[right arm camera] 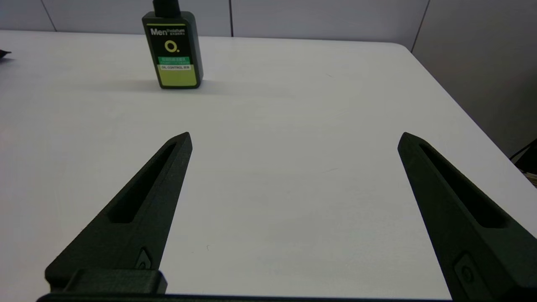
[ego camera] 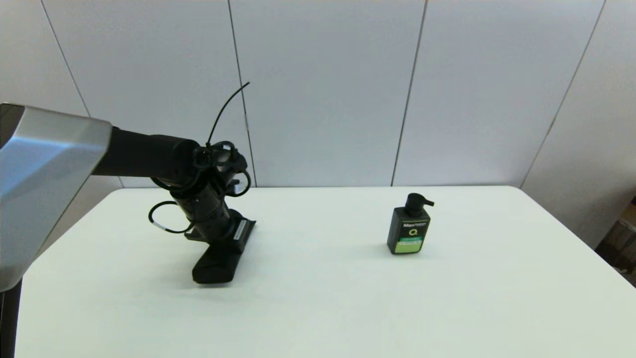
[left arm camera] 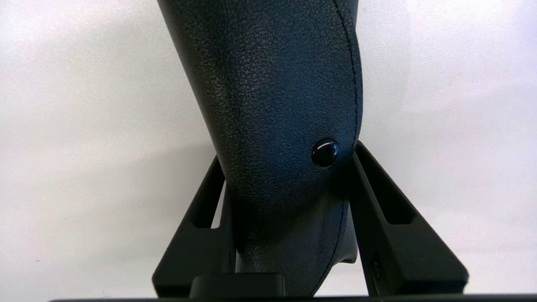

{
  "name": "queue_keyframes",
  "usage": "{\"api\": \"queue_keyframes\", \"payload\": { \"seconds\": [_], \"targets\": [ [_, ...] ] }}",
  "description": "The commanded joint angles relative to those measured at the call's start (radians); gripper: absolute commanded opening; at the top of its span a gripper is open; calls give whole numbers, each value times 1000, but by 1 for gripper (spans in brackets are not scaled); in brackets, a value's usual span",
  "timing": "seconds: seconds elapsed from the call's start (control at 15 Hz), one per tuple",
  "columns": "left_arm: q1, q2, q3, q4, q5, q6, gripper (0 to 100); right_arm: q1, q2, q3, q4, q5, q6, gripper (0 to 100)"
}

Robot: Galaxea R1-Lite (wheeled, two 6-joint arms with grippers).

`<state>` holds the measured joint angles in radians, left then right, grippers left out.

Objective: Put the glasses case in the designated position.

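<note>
The glasses case (ego camera: pixel 213 271) is a long matte-black textured case on the left side of the white table (ego camera: pixel 318 308). My left gripper (ego camera: pixel 227 247) comes down on it from above and is shut on one end. In the left wrist view the case (left arm camera: pixel 268 105) fills the middle, with a small glossy stud near one edge, and a finger (left arm camera: pixel 379 201) presses on each side of my left gripper (left arm camera: pixel 288 153). The case's far end sits at or just over the table top. My right gripper (right arm camera: pixel 295 136) hangs open and empty over the right part of the table; the head view does not show it.
A black pump bottle (ego camera: pixel 408 231) with a green label stands upright right of centre, far from the case; the right wrist view shows the bottle (right arm camera: pixel 173 50) ahead of the open fingers. The table's right edge and rounded corner (right arm camera: pixel 402 46) lie close by.
</note>
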<state>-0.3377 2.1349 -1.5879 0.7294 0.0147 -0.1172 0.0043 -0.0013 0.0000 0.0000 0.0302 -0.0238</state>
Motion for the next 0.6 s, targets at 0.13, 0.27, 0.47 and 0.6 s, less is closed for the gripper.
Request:
{"api": "queue_keyframes", "payload": {
  "seconds": [0.13,0.27,0.47,0.6],
  "targets": [
    [0,-20,-18,1,1,-1,0,0,1,0,0,0,-1,100],
    [-1,-29,-30,1,1,-1,0,0,1,0,0,0,-1,100],
    [-1,-52,-35,-1,1,-1,0,0,1,0,0,0,-1,100],
    [-1,-75,-40,-1,1,1,0,0,1,0,0,0,-1,100]
  ]
}}
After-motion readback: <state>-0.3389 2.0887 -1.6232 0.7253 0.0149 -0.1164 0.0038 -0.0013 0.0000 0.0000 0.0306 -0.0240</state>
